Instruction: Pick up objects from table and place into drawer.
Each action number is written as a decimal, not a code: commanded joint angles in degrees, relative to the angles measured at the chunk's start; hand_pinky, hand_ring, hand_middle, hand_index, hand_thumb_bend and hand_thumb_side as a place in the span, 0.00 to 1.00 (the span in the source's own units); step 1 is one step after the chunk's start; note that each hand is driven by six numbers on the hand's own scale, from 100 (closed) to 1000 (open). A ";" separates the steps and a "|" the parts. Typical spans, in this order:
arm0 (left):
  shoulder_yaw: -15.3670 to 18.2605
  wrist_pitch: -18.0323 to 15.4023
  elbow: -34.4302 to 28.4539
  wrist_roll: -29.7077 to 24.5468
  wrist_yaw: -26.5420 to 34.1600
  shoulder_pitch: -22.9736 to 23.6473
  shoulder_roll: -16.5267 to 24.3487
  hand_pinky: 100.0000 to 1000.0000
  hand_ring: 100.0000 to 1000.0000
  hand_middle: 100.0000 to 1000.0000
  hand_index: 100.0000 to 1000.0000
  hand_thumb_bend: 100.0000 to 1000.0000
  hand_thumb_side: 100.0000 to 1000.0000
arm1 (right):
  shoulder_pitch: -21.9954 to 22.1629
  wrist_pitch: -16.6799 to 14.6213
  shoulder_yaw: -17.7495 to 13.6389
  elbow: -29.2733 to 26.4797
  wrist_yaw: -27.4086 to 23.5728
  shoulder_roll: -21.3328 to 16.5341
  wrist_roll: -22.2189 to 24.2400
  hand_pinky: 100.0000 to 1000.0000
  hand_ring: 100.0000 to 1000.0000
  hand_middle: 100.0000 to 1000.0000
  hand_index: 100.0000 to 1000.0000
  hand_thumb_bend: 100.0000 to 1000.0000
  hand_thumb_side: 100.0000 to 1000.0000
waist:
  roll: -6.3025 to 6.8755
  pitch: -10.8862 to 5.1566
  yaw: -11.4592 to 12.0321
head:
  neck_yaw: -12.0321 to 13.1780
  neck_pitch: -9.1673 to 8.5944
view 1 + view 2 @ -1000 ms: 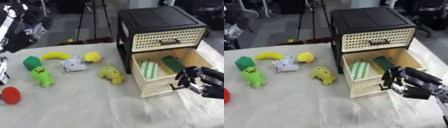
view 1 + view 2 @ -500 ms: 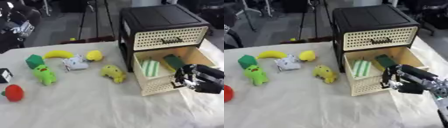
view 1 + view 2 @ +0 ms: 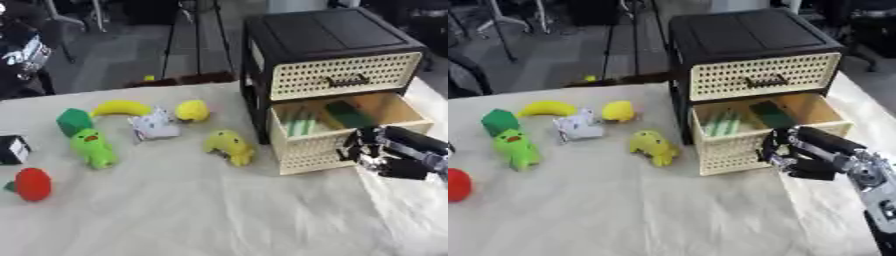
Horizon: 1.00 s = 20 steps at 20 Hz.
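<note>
— What did you see of your own body?

— Your left hand showed at the far left, and your right hand [image 3: 802, 159] and its forearm over the tabletop's right edge. The hand was black, with thick, blocky, segmented fingers [image 3: 363, 147].

— And the arm behind it?

— The wrist turned pale silver-grey, a rounded joint [image 3: 866, 170] with a darker ring, then a grey forearm [image 3: 882, 205]. You could make out no cables or markings.

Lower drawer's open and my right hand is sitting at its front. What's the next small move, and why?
Probably keep pushing the lower drawer shut with the right hand. The hand seems to hold nothing, the drawer already holds green items, and it has already slid partway in.
</note>
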 commanded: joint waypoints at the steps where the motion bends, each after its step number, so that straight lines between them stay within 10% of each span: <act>1: 1.10 0.06 -0.97 0.59 0.24 -0.29 0.71 0.57 0.55 0.54 0.68 0.48 0.77 | -2.42 -0.33 0.09 1.74 1.85 -0.83 -1.41 0.46 0.72 0.74 0.61 0.00 0.99 | -0.03 -0.80 0.28 | -0.35 0.41; 20: 2.37 0.38 -1.02 1.71 0.36 1.77 -0.78 0.56 0.55 0.54 0.68 0.48 0.77 | -11.93 -1.12 -0.84 14.58 10.54 -1.15 -12.28 0.48 0.75 0.75 0.64 0.00 0.92 | 0.47 -1.20 3.42 | -1.98 0.66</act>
